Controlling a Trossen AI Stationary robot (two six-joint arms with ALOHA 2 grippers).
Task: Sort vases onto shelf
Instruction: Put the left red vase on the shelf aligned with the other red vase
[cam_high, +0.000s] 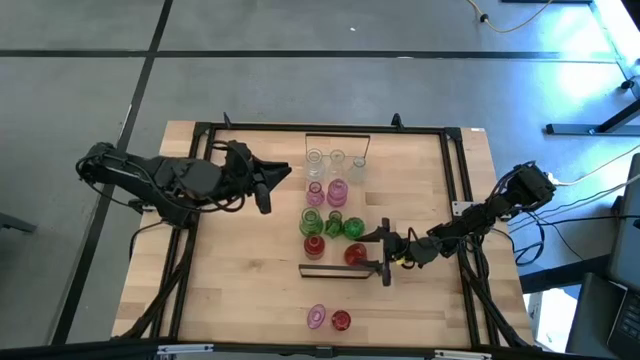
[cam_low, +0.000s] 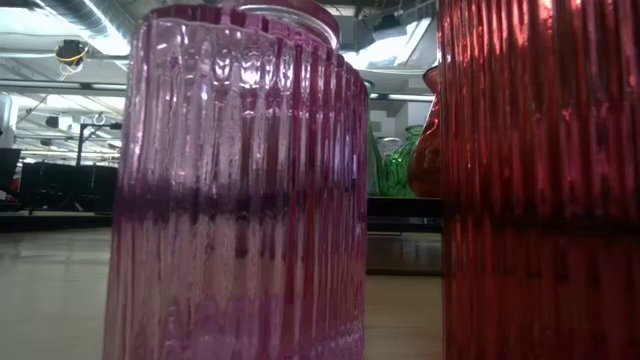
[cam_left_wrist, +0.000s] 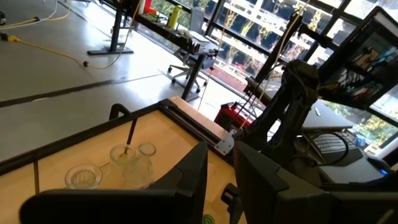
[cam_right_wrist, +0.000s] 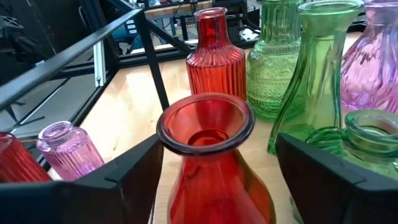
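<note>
My right hand (cam_high: 385, 253) reaches in low from the right side of the tabletop (cam_high: 240, 280), forearm stretched toward the middle, and sits at the near end of the shelf (cam_high: 340, 269). Its fingers (cam_right_wrist: 118, 177) are spread to either side of a red vase (cam_right_wrist: 211, 162) with a flared mouth; in the right wrist view there is a gap between each finger and the glass, so I am bracketing it, not pinching it. That vase stands upright at the near right corner of the cluster, with a ribbed red vase (cam_right_wrist: 216, 53) just beyond it and green vases (cam_right_wrist: 311, 81) beside that. The rest of the group runs away from me along the shelf: green ones (cam_high: 333, 226), then pink ones (cam_high: 336, 192), then clear ones (cam_high: 336, 162) at the far end. Two vases stand apart on the tabletop near the front edge, a pink vase (cam_high: 317, 318) and a small red vase (cam_high: 341, 321) side by side; the low view is filled by these two. My left hand (cam_high: 272, 180) hangs above the left half of the tabletop, arm bent and pointing toward the clear vases, with its fingers (cam_left_wrist: 186, 180) close together and nothing between them.
</note>
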